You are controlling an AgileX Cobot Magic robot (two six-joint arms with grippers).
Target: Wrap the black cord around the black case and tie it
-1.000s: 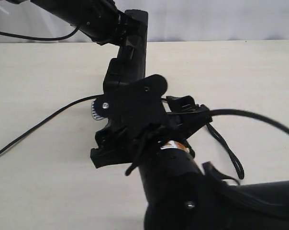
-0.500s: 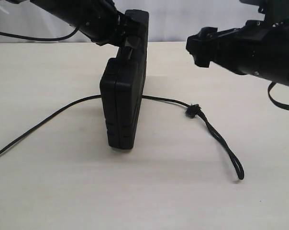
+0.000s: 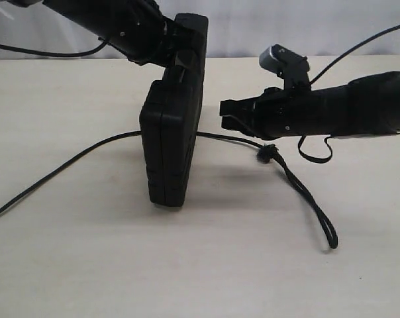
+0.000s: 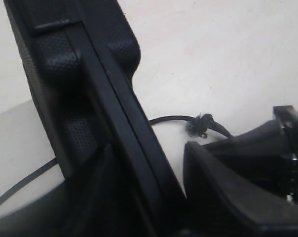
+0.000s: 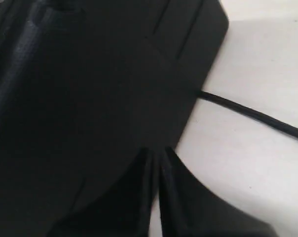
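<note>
Shows the black case (image 3: 170,146) upright on edge at frame centre, clamped at its top by the left gripper (image 3: 181,58). Places the right gripper (image 3: 228,114) right of centre, clear of the case, fingers apparently pressed together, empty. Lays the black cord (image 3: 267,153) on the table (image 3: 67,252), left edge to lower right.

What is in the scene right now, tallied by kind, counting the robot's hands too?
black case: 1
black cord: 1
robot hands: 2, the left hand and the right hand
Total: 4
</note>
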